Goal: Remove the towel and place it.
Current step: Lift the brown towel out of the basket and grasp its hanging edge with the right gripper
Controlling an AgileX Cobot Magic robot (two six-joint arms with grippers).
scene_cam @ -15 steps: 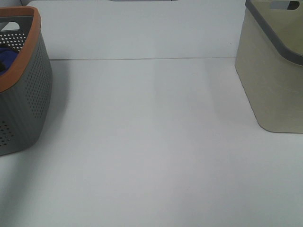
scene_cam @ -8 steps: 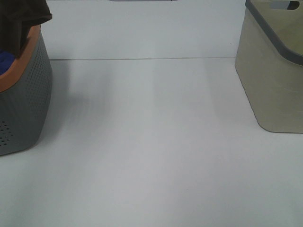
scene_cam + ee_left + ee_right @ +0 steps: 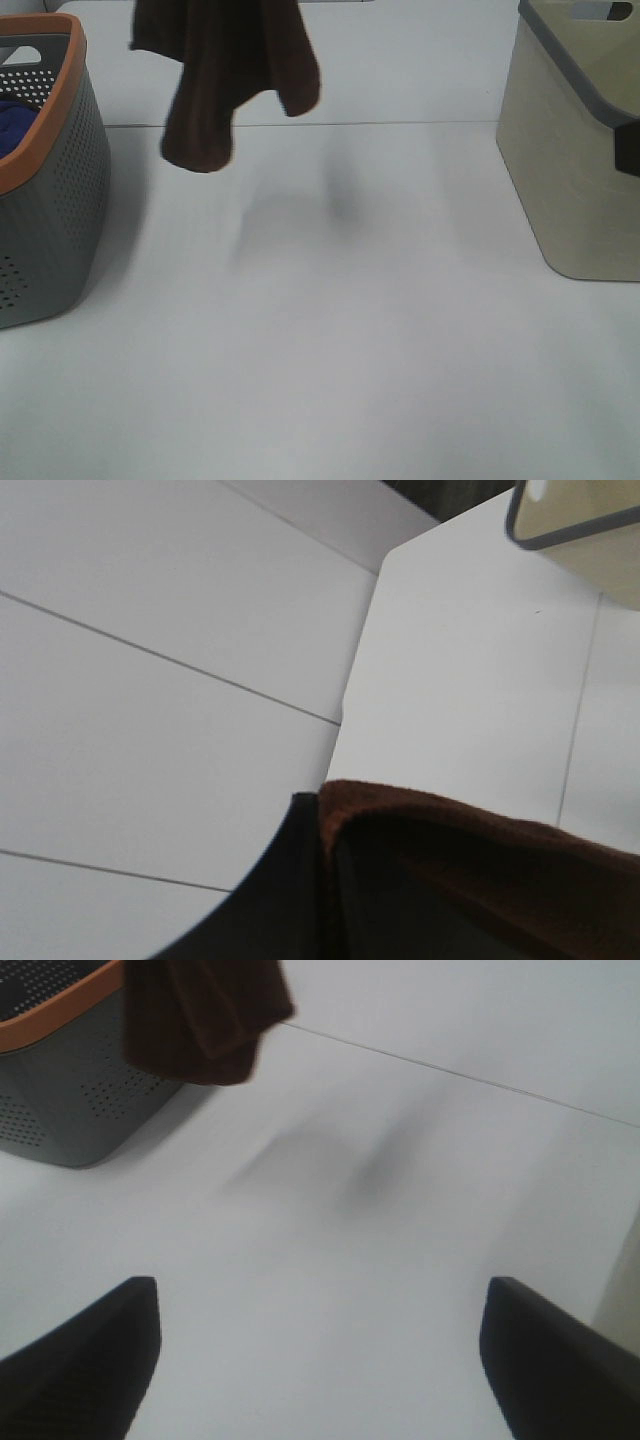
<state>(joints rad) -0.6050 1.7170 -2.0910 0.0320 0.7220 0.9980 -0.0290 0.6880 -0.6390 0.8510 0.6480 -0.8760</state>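
Note:
A dark brown towel (image 3: 225, 75) hangs in the air above the back left of the white table (image 3: 330, 330), to the right of the grey basket with an orange rim (image 3: 55, 210). Its top runs out of the exterior view, so my left gripper does not show there. In the left wrist view my left gripper (image 3: 325, 880) is shut on the towel (image 3: 480, 880). My right gripper (image 3: 320, 1360) is open and empty, its fingertips spread wide well above the table, and the towel (image 3: 200, 1010) hangs far ahead of it.
A blue cloth (image 3: 15, 115) lies in the grey basket. A beige basket with a grey rim (image 3: 580, 170) stands at the back right, and a dark part of the right arm (image 3: 630, 150) shows in front of it. A white wall is behind.
The towel has come up out of the grey basket and swung right over the table. A dark part of the right arm has appeared at the right edge.

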